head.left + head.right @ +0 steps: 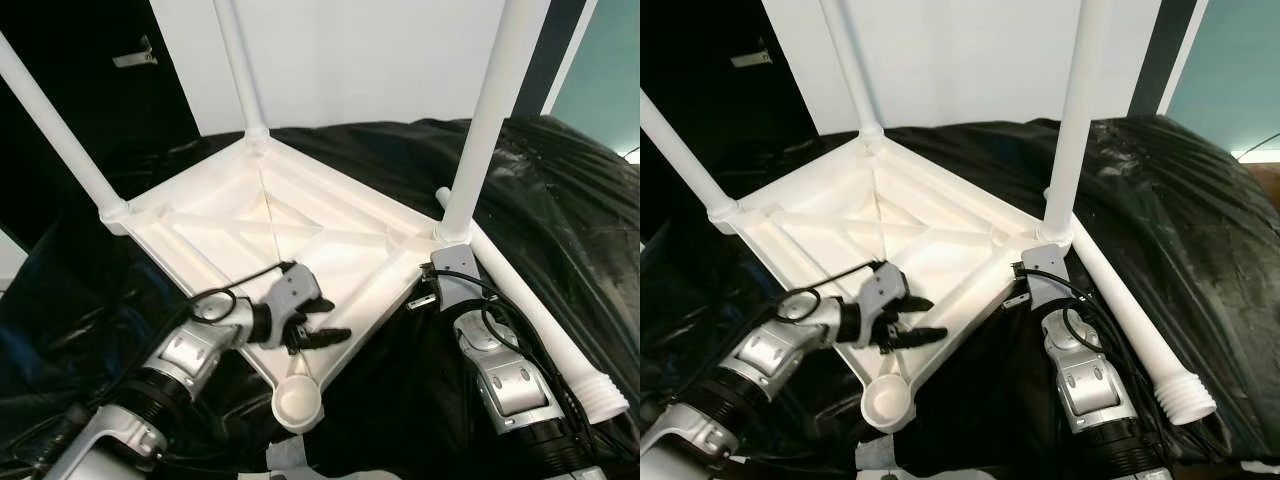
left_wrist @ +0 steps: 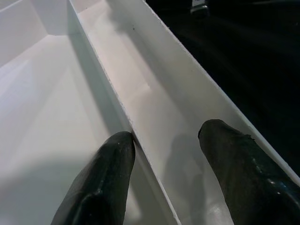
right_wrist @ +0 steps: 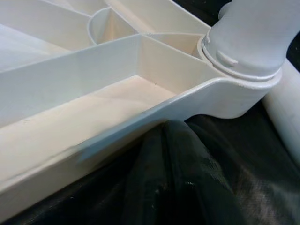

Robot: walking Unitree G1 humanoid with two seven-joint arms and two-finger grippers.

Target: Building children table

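We see the white tabletop (image 1: 270,225) lying upside down at centre on black plastic sheeting (image 1: 560,220), three legs (image 1: 490,120) standing in its corner sockets. A loose fourth leg (image 1: 540,320) lies at 4 o'clock. Our left gripper (image 1: 315,325) hovers released over the rim near the empty socket (image 1: 297,402) at 6 o'clock. Our right gripper (image 1: 425,295) sits under the 3 o'clock corner; we cannot tell its grip. A white wall (image 1: 370,60) rises behind.

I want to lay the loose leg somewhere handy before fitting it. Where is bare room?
Open black sheet lies right of the loose leg, and more behind the tabletop between the two far legs. It is crowded at the near corner socket, where the left gripper works, and at the right gripper under the tabletop edge.
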